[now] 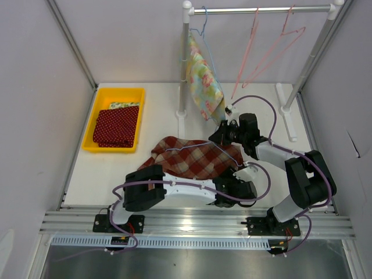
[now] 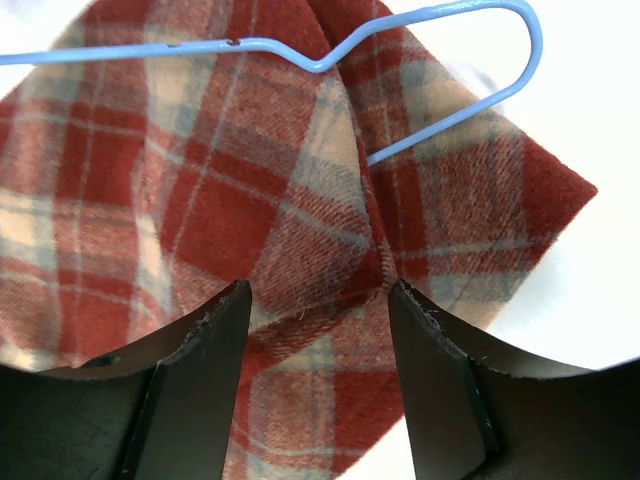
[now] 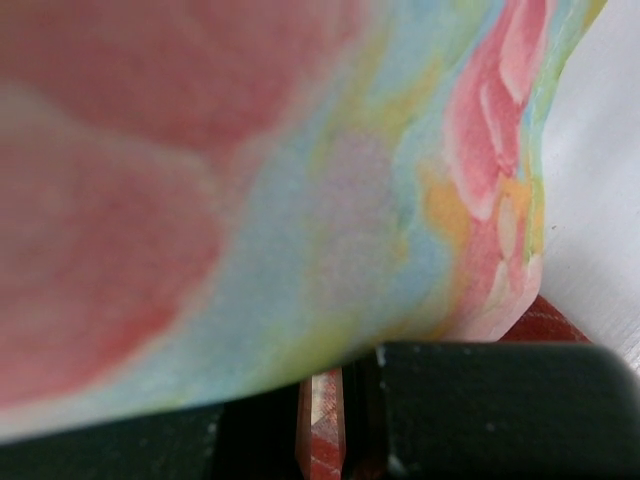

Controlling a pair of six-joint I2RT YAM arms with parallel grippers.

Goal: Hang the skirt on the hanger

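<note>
The red plaid skirt (image 1: 192, 160) lies crumpled on the white table, with a light blue wire hanger (image 1: 187, 147) lying on top of it. My left gripper (image 1: 233, 189) is open at the skirt's near right edge. In the left wrist view its fingers (image 2: 318, 295) straddle the plaid cloth (image 2: 280, 200), and the hanger (image 2: 150, 48) lies beyond them. My right gripper (image 1: 224, 132) is at the skirt's far right corner, right beside the hanging floral garment. Its fingers (image 3: 325, 395) are shut on the hanger's top.
A floral garment (image 1: 203, 81) hangs on a blue hanger from the white rail (image 1: 261, 10) and fills the right wrist view (image 3: 250, 200). Two pink hangers (image 1: 251, 46) hang on the rail. A yellow tray (image 1: 93, 116) holding a red dotted cloth (image 1: 116, 125) stands at the left.
</note>
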